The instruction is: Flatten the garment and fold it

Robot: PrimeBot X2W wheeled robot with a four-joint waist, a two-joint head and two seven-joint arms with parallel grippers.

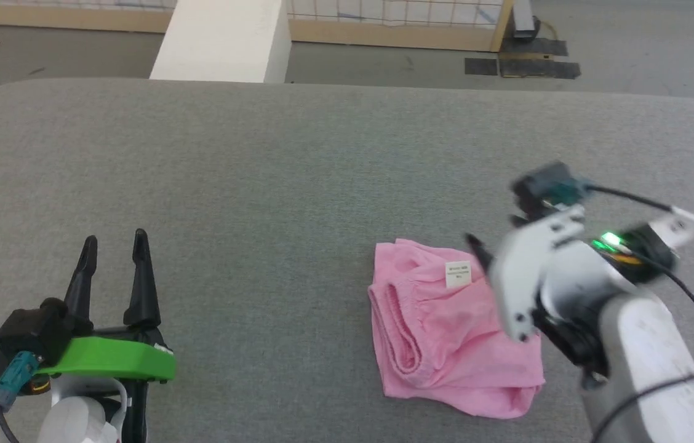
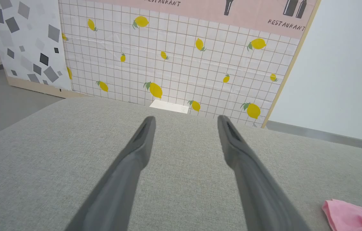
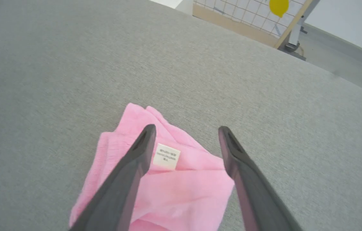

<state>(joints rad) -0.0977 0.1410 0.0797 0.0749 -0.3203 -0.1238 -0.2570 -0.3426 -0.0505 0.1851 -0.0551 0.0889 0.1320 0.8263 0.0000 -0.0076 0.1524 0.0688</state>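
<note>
Right wrist view puts your right tool (image 3: 186,128), spread wide and empty, over the label (image 3: 166,156) on the bunched pink shorts (image 3: 184,189), likely to pinch a layer; left tool (image 1: 114,237) waits open, well apart.

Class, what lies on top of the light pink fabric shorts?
A small white label on the pink shorts, the open right gripper above. Folded layers underneath are hidden.

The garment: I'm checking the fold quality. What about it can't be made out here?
- Label print: too small, head and right wrist views.
- Garment right edge: behind the right gripper, head view.
- Its near part: cut by right wrist view's bottom edge.
</note>
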